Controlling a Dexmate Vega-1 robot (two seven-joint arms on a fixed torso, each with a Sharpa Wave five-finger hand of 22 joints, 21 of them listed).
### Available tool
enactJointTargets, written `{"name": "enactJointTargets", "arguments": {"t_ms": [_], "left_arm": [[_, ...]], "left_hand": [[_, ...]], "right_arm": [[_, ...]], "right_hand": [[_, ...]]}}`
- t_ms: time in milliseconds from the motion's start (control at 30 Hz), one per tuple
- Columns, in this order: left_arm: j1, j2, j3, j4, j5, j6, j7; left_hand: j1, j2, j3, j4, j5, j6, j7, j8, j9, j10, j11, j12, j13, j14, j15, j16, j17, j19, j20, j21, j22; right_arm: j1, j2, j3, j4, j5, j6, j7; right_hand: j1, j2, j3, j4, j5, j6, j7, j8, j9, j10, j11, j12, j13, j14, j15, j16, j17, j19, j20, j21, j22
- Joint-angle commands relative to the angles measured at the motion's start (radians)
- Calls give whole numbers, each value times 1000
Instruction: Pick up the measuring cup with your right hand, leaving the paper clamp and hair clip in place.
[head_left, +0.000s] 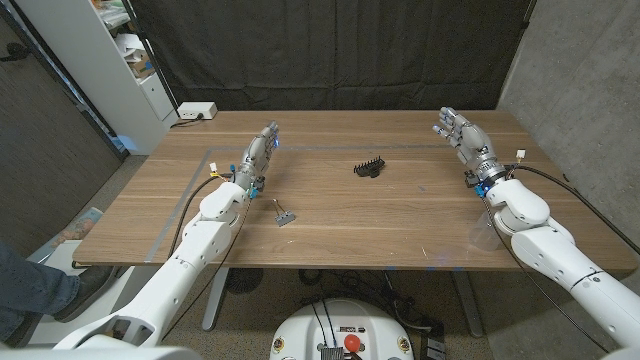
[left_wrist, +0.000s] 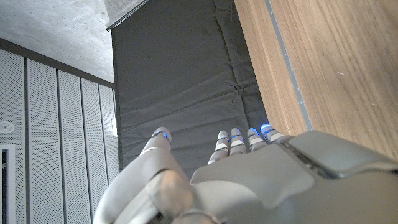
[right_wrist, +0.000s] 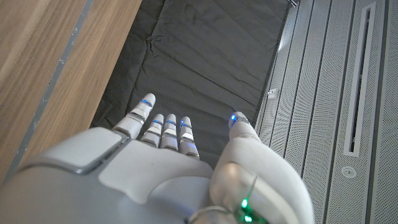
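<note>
Wooden counter (head_left: 330, 215), head view: light brown top with a faint pale taped outline on its surface, black curtain (head_left: 330, 50) hanging behind it, white shelving (head_left: 110, 60) at the far left, grey wall at the right.
Item, white box (head_left: 196, 112): sits on the far left corner of the counter, a cable leading off it.
Item, hair clip (head_left: 369, 167): black, toothed, near the counter's middle, slightly toward the far side, apart from both hands.
Item, paper clamp (head_left: 283, 215): small, dark with metal handles, on the near left part of the counter, just beside the left forearm and touching nothing.
Item, measuring cup: cannot be made out anywhere on the counter.
Item, left hand (head_left: 262, 148): raised at the left side of the counter, fingers extended and apart, holding nothing.
Item, right hand (head_left: 458, 132): at the far right of the counter, fingers spread, nothing in it, well apart from the hair clip.
Item, person's leg and dark shoe: at the lower left edge, beside the counter.

Left wrist view: palm side of the left hand (left_wrist: 249, 180), grey shell, fingers straight and slightly separated with blue lights at the tips, grasping nothing; counter edge (left_wrist: 323, 62) and black curtain (left_wrist: 180, 74) beyond, perforated grey panels at the side.

Right wrist view: palm side of the right hand (right_wrist: 161, 174), fingers extended, thumb set apart, blue lights at the tips, a green light near the wrist, nothing held; counter edge (right_wrist: 50, 62), black curtain (right_wrist: 205, 56) and grey panels beyond.
</note>
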Motion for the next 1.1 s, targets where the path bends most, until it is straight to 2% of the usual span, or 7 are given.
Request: {"name": "enactJointTargets", "arguments": {"t_ms": [33,1100], "left_arm": [[-15,-2,8,5,2,13,-12],[-9,-8,6,2,7,-4,0]], "left_hand": [[1,8,-1,-5,0,1,3,5,3,-1,3,5,4,-6,1,7,6,-23,4,-2,3],[1,10,-3,-9,0,-5,3,3,4,-9,4,3,3,-14,4,4,6,-27,6,-13,4]], "right_arm": [[-34,-17,26,-24,-2,7,-14],[-110,-60,86,-65,2,8,-13]], "right_hand": [[5,13,0,-1,2,6,1,4,3,2,-4,0,0,3,1,7,2,6,3,6,5],[2,15,-5,-2,2,6,2,4,3,6,-3,2,0,15,5,12,2,15,6,7,5]]}}
